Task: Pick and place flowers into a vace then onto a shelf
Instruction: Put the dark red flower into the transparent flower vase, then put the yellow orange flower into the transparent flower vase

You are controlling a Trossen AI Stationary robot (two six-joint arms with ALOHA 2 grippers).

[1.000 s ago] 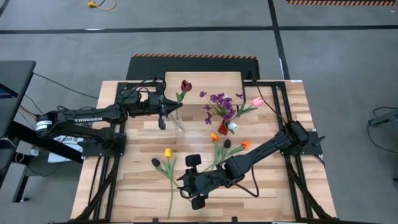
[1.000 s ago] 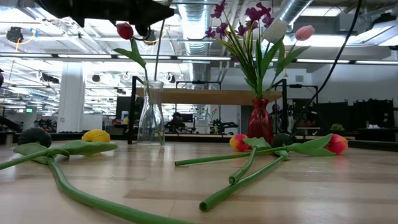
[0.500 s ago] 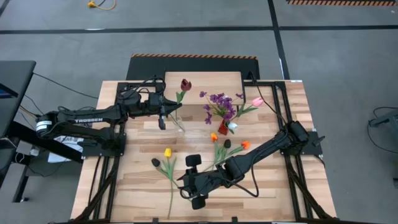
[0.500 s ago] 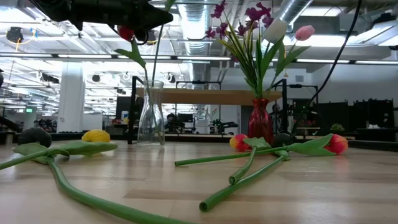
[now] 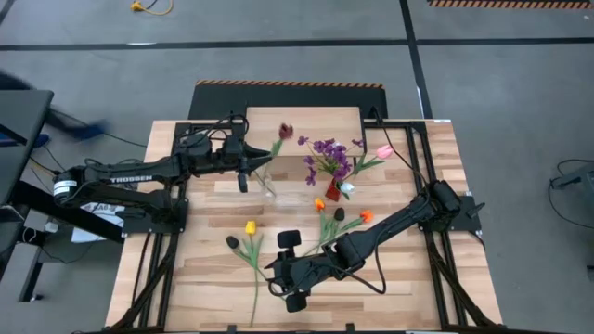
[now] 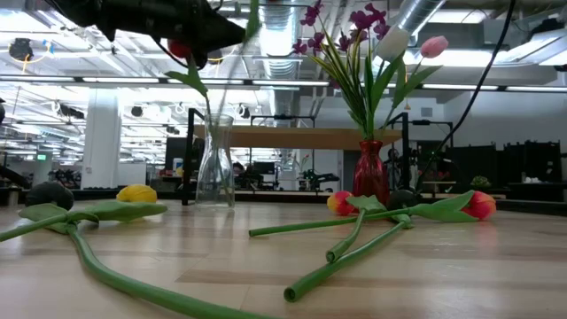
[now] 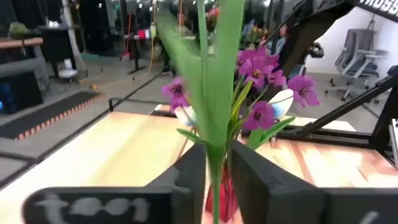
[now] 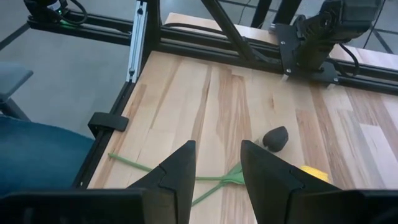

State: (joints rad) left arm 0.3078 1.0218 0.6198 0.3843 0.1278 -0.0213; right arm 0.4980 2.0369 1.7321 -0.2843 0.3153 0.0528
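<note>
High view: left pincer (image 5: 245, 170) over clear vase (image 5: 268, 186)

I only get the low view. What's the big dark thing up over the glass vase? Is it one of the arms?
Observer: Yes. It's the left gripper, reaching in from the table's left side, above the clear vase.
Operator: Has it got the flower?
Observer: Its wrist view shows a green stem rising right in front of it.
Operator: Where's the other arm?
Observer: The right gripper is open and empty near the table's front, facing a dark tulip head lying on the wood.
</note>
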